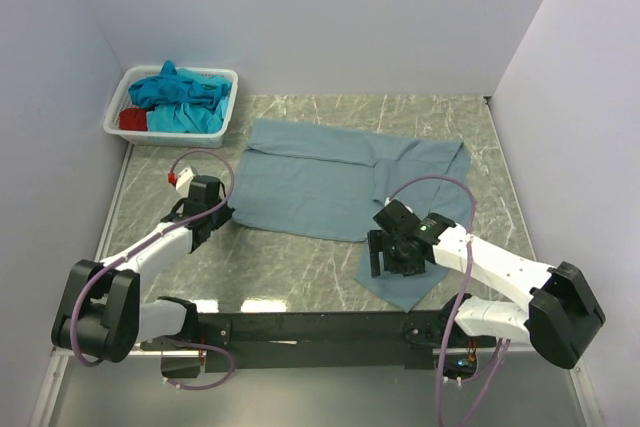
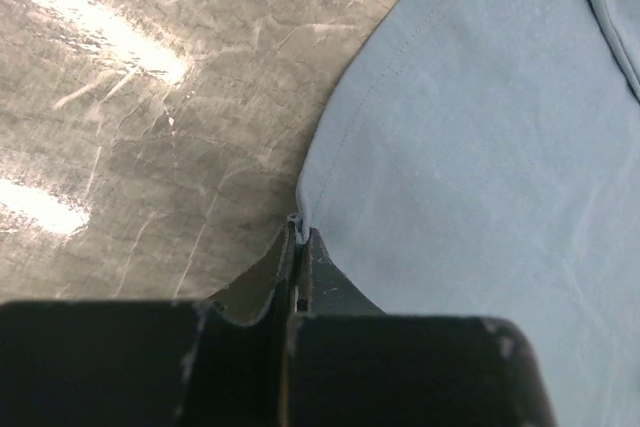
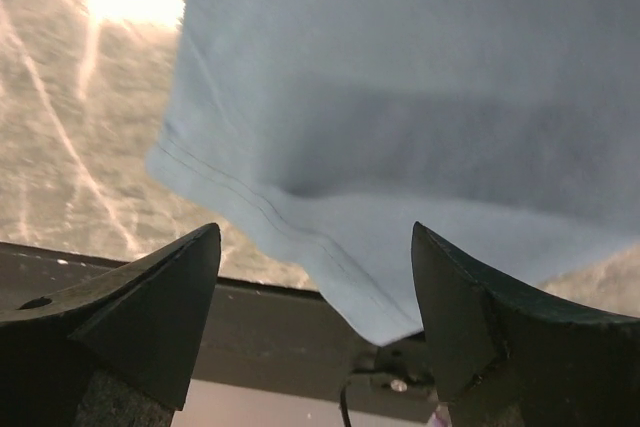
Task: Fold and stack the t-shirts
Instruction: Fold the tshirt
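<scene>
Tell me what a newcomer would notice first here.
A grey-blue t-shirt lies spread across the middle of the marble table. The left hand pinches its left edge, while the right hand hangs open over its near corner. At the far left, a white basket holds turquoise and red shirts.

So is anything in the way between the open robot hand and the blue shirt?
Nothing that shows. The right gripper is open just over the near corner of the grey-blue t-shirt, and only cloth, some marble and the black table edge show between its fingers.
</scene>
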Controlling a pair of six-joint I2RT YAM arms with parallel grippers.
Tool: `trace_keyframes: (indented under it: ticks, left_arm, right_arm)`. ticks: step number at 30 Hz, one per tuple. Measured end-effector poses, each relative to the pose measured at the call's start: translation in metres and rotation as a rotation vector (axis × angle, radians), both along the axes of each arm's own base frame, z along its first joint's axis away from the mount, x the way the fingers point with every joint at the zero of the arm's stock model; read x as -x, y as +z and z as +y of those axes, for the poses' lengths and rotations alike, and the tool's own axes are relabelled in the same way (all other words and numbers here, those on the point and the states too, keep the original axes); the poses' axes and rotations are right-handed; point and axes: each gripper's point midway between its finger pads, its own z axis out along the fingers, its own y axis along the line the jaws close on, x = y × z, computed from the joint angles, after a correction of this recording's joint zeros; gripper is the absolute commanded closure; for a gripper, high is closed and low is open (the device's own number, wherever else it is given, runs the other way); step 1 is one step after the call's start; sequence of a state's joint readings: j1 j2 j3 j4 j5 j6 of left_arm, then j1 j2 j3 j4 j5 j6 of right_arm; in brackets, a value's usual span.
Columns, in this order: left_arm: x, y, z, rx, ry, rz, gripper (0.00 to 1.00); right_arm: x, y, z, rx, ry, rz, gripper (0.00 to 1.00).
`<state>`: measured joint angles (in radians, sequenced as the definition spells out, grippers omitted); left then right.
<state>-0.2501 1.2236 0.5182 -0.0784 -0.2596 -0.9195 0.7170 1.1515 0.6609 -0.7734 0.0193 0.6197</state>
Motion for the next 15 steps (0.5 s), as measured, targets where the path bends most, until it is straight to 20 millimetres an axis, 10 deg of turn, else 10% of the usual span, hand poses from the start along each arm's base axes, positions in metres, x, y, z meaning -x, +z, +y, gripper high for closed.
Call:
trace_keyframes:
  ticks: [15]
  left_arm:
    - [0.005, 0.019, 0.002, 0.005, -0.01, -0.078, 0.99]
  right_arm:
    - [0.075, -0.018, -0.006, 0.067, 0.063, 0.189, 0.28]
